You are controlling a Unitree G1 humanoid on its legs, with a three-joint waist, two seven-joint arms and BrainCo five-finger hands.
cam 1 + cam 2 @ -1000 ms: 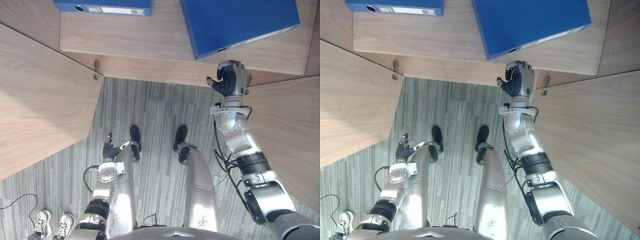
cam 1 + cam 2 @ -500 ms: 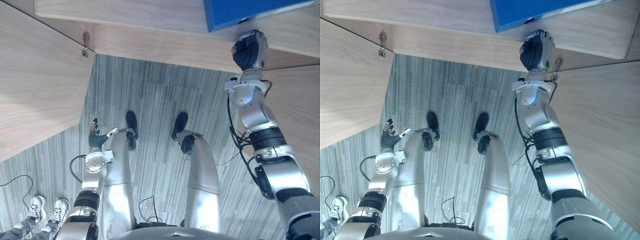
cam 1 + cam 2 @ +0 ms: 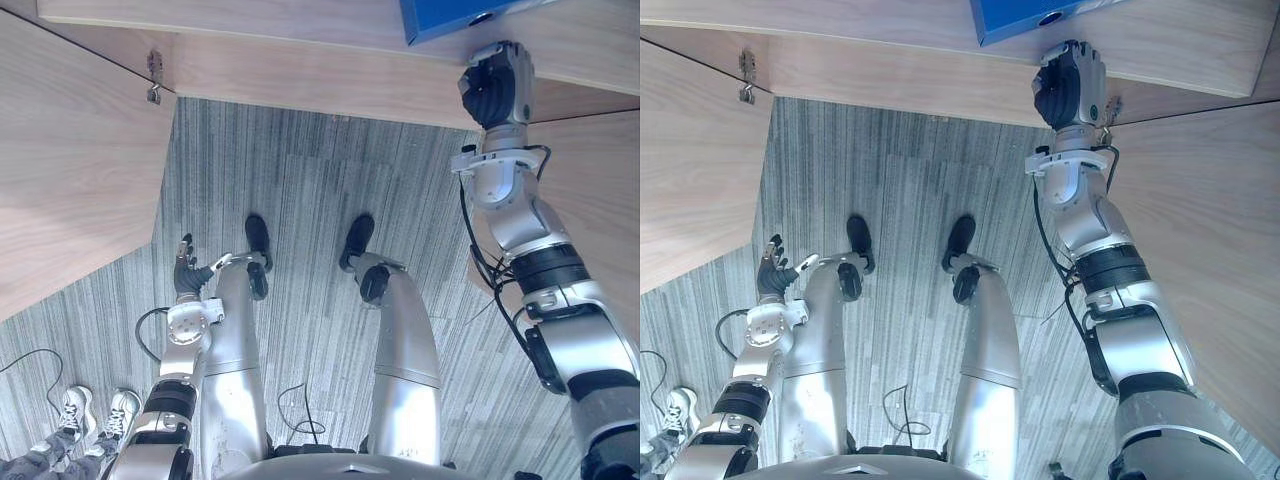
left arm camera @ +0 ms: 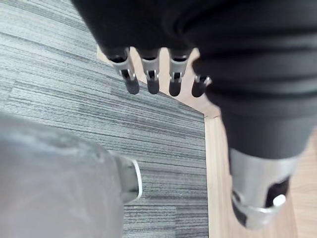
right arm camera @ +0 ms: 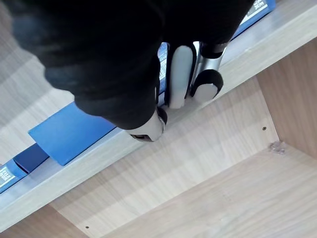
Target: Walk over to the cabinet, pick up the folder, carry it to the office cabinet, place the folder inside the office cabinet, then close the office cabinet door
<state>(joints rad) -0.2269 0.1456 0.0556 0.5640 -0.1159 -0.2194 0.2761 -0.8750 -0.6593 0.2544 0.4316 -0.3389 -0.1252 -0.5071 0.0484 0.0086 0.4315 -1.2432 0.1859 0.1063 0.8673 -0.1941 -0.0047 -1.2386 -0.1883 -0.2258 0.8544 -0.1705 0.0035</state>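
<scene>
A blue folder (image 3: 445,18) lies flat on the wooden cabinet shelf (image 3: 300,75), its spine end facing me. My right hand (image 3: 497,85) is raised to the shelf's front edge just below that spine. In the right wrist view its fingers (image 5: 181,74) are curled into a fist in front of the folder (image 5: 69,131), with nothing clearly held. My left hand (image 3: 187,272) hangs low by my side with straight fingers (image 4: 148,79) over the grey carpet.
The cabinet's two wooden doors stand open, the left door (image 3: 70,180) and the right door (image 3: 600,170), either side of me. A second blue folder (image 5: 10,171) lies further along the shelf. A person's white shoes (image 3: 75,410) stand on the carpet at lower left.
The camera has tipped, so the shelf and folder slid toward the top. My right hand moved down a little at the shelf edge and its thumb folded in. The left hand stayed hanging.
</scene>
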